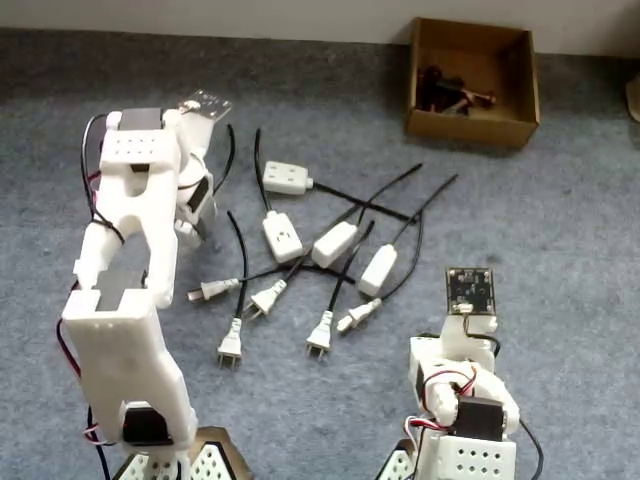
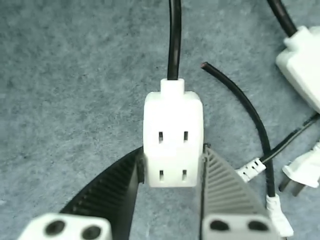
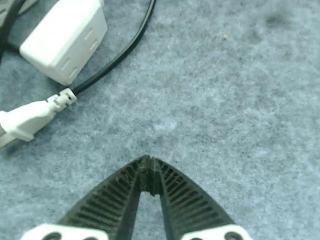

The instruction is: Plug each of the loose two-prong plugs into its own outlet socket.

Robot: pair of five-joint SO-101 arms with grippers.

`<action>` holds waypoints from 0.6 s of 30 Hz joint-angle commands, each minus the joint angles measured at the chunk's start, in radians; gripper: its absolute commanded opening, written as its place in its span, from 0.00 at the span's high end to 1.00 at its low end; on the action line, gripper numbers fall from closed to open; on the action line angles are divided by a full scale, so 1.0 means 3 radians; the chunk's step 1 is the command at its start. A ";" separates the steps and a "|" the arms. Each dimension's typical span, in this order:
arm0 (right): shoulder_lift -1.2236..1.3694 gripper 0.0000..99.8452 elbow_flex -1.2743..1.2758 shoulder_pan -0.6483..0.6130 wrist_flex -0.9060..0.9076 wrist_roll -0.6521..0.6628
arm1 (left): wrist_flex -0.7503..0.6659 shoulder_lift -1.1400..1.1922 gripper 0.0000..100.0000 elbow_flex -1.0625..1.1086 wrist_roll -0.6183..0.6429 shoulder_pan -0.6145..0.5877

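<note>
My left gripper is shut on the near end of a white outlet socket, one finger against each side. The socket's slots face up and its black cord runs away from me. From above, this gripper sits at the left of the cable pile and covers that socket. Other white sockets and several loose two-prong plugs lie on the carpet. My right gripper is shut on nothing, low over bare carpet, near a socket and a plug.
Black cords cross between the sockets and plugs at the middle of the grey carpet. A cardboard box holding small parts stands at the back right. The right arm is at the front right.
</note>
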 commanded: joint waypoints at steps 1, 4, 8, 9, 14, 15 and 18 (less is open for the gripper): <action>-0.0049 0.99 0.0427 0.0038 0.0003 0.0026 | 0.0292 -0.0059 1.00 -0.0258 -0.0072 0.0320; -0.0049 0.99 0.0427 0.0038 0.0003 0.0026 | 0.0419 -0.0100 1.00 -0.0361 -0.0077 0.0534; -0.0049 0.99 0.0427 0.0038 0.0003 0.0026 | 0.0445 -0.0427 1.00 -0.0315 -0.0072 0.0729; -0.0049 0.99 0.0427 0.0038 0.0003 0.0026 | 0.0440 -0.0519 1.00 -0.0233 -0.0072 0.0780; -0.0049 0.99 0.0427 0.0038 0.0003 0.0026 | 0.0414 -0.1000 1.00 0.0304 -0.0082 0.1056; -0.0049 0.99 0.0427 0.0038 0.0003 0.0026 | 0.0414 -0.1112 1.00 0.0396 -0.0082 0.1112; -0.0049 0.99 0.0427 0.0038 0.0003 0.0026 | 0.0414 -0.1445 1.00 0.0616 -0.0082 0.1276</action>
